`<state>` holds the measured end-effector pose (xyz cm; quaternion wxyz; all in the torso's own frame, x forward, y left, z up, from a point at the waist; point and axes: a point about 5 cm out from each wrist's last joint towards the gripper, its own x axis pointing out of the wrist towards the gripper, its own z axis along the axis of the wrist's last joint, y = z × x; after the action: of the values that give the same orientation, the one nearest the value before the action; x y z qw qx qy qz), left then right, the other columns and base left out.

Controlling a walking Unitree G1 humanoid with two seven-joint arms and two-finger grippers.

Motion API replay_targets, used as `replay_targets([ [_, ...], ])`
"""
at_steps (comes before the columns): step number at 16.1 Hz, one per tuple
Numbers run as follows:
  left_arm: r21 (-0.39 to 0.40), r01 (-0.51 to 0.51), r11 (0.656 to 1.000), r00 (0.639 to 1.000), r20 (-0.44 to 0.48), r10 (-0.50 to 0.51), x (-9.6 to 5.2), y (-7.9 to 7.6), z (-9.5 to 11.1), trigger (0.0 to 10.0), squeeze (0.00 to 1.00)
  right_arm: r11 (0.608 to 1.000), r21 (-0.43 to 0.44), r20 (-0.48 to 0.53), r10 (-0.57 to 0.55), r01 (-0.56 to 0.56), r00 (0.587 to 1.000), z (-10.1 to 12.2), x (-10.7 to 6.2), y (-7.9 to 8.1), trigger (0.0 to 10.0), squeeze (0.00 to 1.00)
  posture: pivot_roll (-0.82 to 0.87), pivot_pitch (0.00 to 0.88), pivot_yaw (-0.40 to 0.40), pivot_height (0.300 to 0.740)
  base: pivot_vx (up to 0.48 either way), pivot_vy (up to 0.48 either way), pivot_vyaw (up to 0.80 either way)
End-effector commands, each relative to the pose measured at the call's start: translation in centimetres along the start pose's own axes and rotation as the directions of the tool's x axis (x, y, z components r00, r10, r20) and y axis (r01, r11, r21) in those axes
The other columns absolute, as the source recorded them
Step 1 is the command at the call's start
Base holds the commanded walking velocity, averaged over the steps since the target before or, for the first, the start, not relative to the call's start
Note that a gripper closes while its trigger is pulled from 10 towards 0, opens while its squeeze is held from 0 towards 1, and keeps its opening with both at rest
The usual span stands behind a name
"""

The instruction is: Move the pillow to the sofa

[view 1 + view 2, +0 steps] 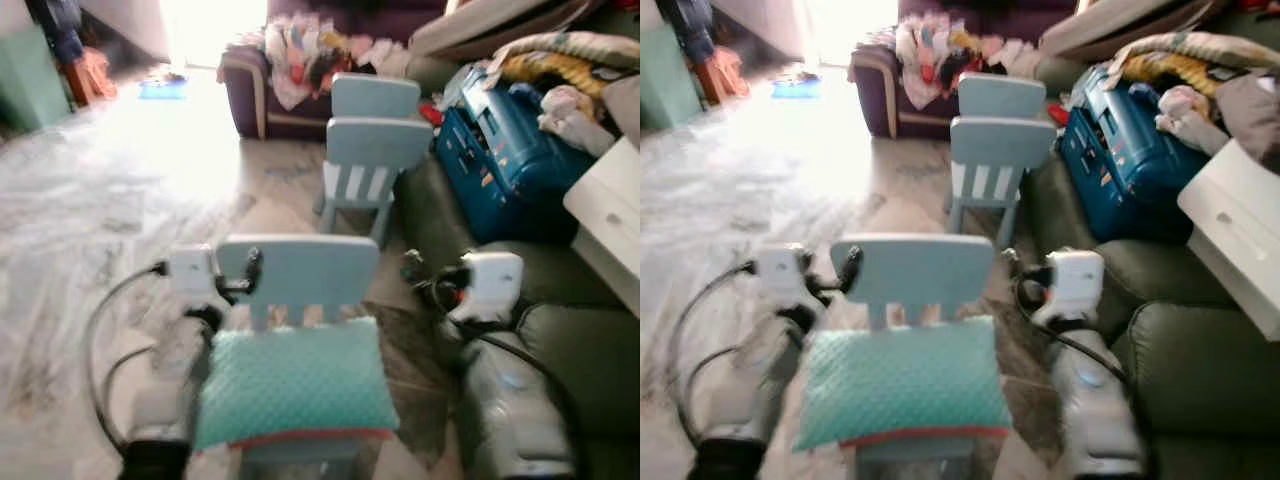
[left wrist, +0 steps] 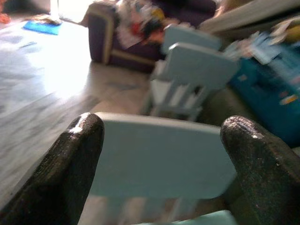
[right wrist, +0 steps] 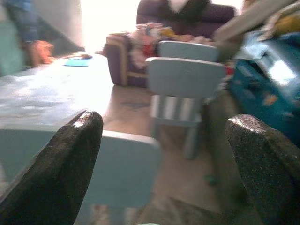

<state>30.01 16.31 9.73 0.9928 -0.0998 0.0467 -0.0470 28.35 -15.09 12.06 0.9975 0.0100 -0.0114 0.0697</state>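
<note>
Head views slightly blurred. Teal pillow (image 1: 295, 390) lies flat on the seat of a small pale-blue chair (image 1: 298, 272) directly in front of the robot, near edge of scene; a red-orange strip shows along the pillow's near edge. Pillow fills the seat, its far edge against the slats below the chair's backrest. Left gripper (image 2: 159, 164) is raised at the left side of the chair, level with the backrest; in the left wrist view its two black fingers (image 2: 70, 168) stand wide apart, nothing between them, with the backrest seen past the tips. Right gripper (image 3: 164, 168) is raised at the right side of the chair, between the chair and the dark green sofa (image 1: 580, 360); in the right wrist view its fingers (image 3: 61, 164) are likewise spread wide and hold nothing. Neither gripper touches the pillow. Sofa runs along the right side of the scene, from near to far. On it, further back: a blue case (image 1: 500, 150), and beyond that a heap of bedding (image 1: 560, 60). A white box-like object (image 1: 610, 215) sits at the right edge, over the sofa. A second and third pale-blue chair (image 1: 368, 150) stand farther off, one behind the other, just left of the sofa. Far centre: a dark purple armchair (image 1: 260, 90) piled with clothes (image 1: 310, 50). Floor (image 1: 90, 200) is pale marbled tile, strongly overexposed at far left.
</note>
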Motion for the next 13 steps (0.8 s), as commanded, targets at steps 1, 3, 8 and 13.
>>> replay_targets([
  [1,-0.002,0.013,1.000,1.000,-0.006,-0.013,0.0,-0.6,-0.2,10.0,0.00,1.000,-0.017,-0.004,-0.015,0.015,1.000,0.0,-0.2,-0.7,10.0,0.00,-0.07,0.039,-0.059,0.740,0.000,0.000,0.00],
  [3,-0.001,0.012,1.000,1.000,-0.007,-0.012,0.0,-0.5,-0.1,10.0,0.00,1.000,-0.017,-0.005,-0.012,0.012,1.000,0.1,-0.3,-0.7,10.0,0.00,-0.07,0.039,-0.060,0.740,0.000,0.000,0.00],
  [8,0.083,-0.040,0.996,0.998,-0.044,0.044,-0.5,0.9,-1.0,10.0,0.00,1.000,-0.002,-0.031,0.024,-0.024,0.999,-0.5,-0.3,-0.3,10.0,0.00,-0.06,0.044,-0.063,0.740,0.000,0.000,0.00],
  [13,0.160,-0.125,0.979,0.989,-0.062,0.136,-1.9,3.6,-2.0,10.0,0.00,0.999,0.009,-0.044,0.034,-0.034,0.998,-1.0,-0.3,-0.3,10.0,0.00,-0.04,0.068,-0.060,0.740,0.000,0.000,0.00],
])
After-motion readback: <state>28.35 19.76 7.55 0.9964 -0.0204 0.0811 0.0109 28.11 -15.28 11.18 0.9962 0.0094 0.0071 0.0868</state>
